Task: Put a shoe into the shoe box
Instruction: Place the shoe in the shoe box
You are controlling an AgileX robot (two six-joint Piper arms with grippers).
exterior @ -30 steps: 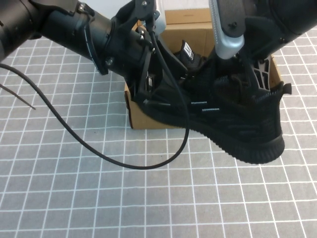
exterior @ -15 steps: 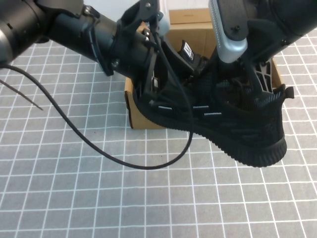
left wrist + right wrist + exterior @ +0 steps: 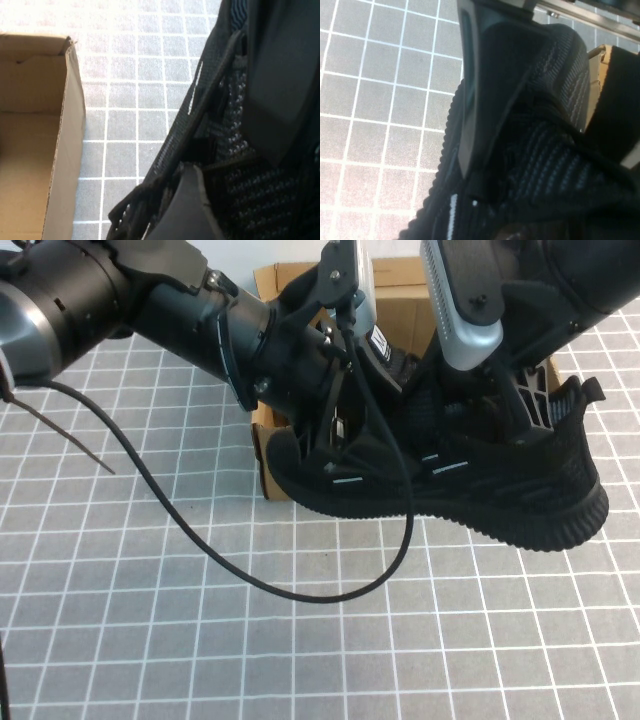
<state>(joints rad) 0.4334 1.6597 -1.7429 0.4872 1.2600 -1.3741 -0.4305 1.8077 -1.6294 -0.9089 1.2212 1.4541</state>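
Observation:
A black knit shoe with short white side dashes hangs in the air over the front edge of the brown cardboard shoe box, toe to the left, heel tab up at the right. My left gripper is shut on its toe end. My right gripper is shut on its collar near the heel. A look-alike shoe with a white tongue label lies inside the box. The left wrist view shows shoe knit and a box wall. The right wrist view shows a finger against the shoe.
A black cable loops from the left arm down over the grey gridded table. The box's flap lid stands at the back. Both arms crowd the space above the box.
The held shoe has levelled out: its toe end has come into view at the left and its heel has risen to the right. The left arm has pushed further in toward the box.

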